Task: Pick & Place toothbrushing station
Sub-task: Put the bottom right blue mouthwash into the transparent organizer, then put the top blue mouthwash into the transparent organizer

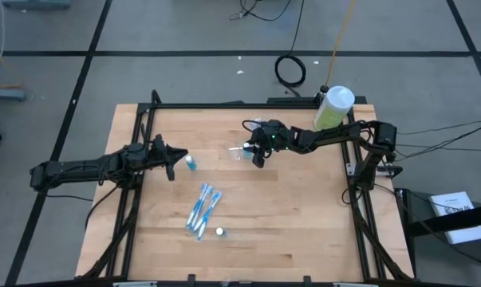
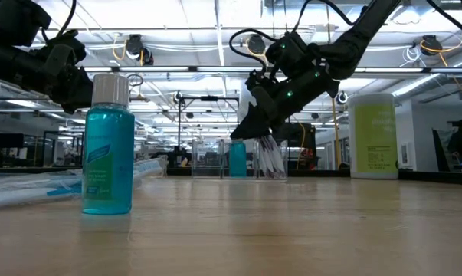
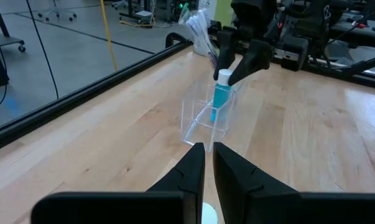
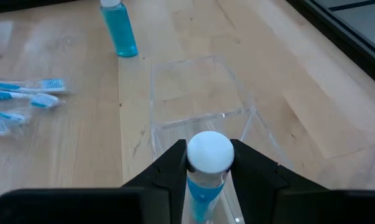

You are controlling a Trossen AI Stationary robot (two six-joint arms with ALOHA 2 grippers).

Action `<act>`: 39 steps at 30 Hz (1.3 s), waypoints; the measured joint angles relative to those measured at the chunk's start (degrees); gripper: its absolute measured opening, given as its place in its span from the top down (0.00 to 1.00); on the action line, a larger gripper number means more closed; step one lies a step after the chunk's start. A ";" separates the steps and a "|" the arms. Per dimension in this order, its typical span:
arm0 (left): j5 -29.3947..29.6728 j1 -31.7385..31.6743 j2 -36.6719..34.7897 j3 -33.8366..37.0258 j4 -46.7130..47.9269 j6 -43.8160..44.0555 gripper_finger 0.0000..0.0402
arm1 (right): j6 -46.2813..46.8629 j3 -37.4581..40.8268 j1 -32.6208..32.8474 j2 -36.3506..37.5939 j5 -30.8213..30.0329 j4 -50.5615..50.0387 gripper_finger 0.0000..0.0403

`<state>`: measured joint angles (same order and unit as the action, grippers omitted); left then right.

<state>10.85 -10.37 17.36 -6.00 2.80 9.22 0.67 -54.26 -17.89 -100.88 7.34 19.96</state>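
Your right pincer [image 4: 208, 163], jaws part-open around a blue bottle [image 4: 205, 171], releases it in the tray [image 4: 193, 93] near the bench's far edge; left pincer [image 3: 208, 163] waits shut.

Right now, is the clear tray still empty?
No: in the left wrist view a small blue bottle with a white cap stands inside the tray, with the right gripper around its cap.

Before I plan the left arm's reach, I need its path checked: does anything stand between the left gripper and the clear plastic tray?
Only a small blue bottle stands on the wood between the left gripper and the clear tray. At the tray itself, though, the right gripper hangs over it, fingers around a white-capped blue bottle.
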 joint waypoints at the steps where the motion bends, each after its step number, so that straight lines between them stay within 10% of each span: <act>1: 0.00 0.01 0.00 0.00 0.01 0.00 0.91 | 0.00 0.00 0.00 -0.03 0.04 0.20 0.74; 39: 0.00 0.02 -0.01 0.00 0.00 -0.01 0.91 | -1.79 0.20 2.80 12.76 0.44 -5.08 0.65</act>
<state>10.85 -10.35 17.35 -6.00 2.80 9.21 -1.13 -54.06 -15.09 -88.12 7.78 14.87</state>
